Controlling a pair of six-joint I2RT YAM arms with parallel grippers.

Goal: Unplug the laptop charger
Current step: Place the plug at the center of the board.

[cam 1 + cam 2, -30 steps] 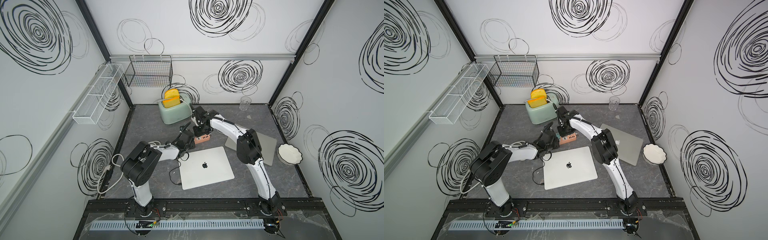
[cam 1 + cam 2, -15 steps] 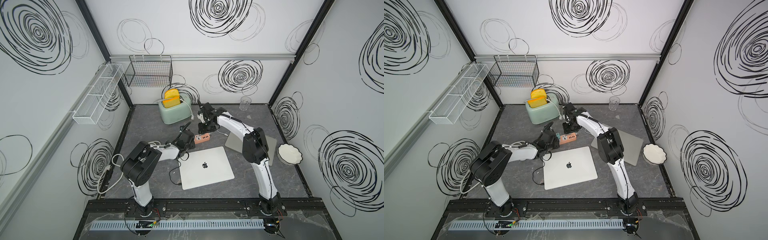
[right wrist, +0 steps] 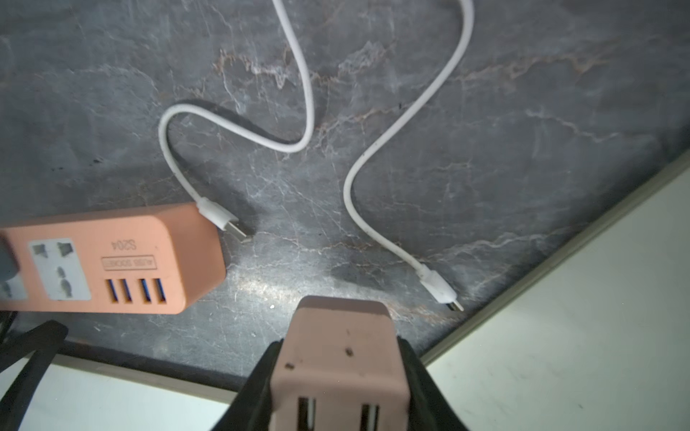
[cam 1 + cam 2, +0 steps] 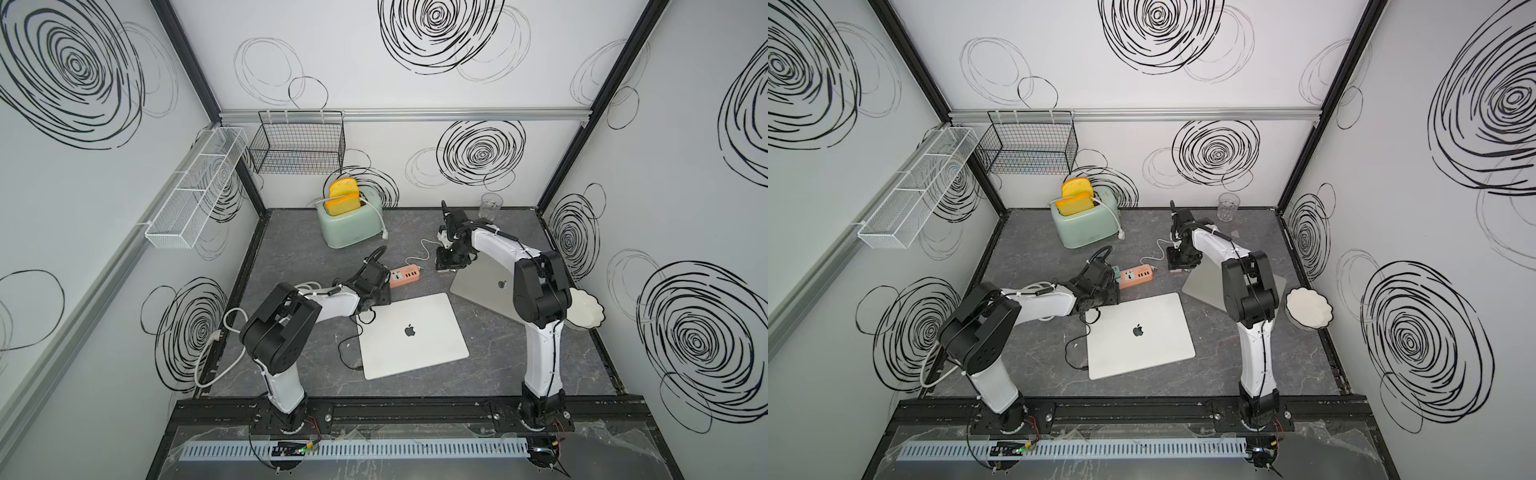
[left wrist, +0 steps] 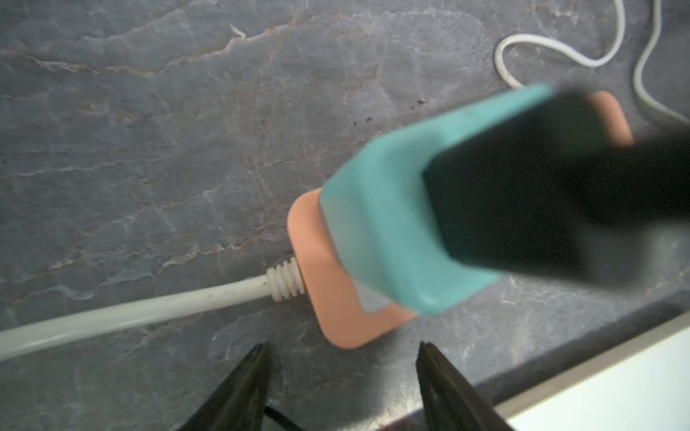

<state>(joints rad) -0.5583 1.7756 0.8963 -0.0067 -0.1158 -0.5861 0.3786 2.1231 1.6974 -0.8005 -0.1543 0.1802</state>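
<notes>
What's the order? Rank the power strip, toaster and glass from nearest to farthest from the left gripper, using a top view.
1. power strip, right beside the left gripper.
2. toaster, toward the back wall.
3. glass, back right corner.

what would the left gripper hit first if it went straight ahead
Likely the left gripper, jaws open, meets the cord end of the strip first, just below the teal plug seated on it. Depth is unclear.
</notes>
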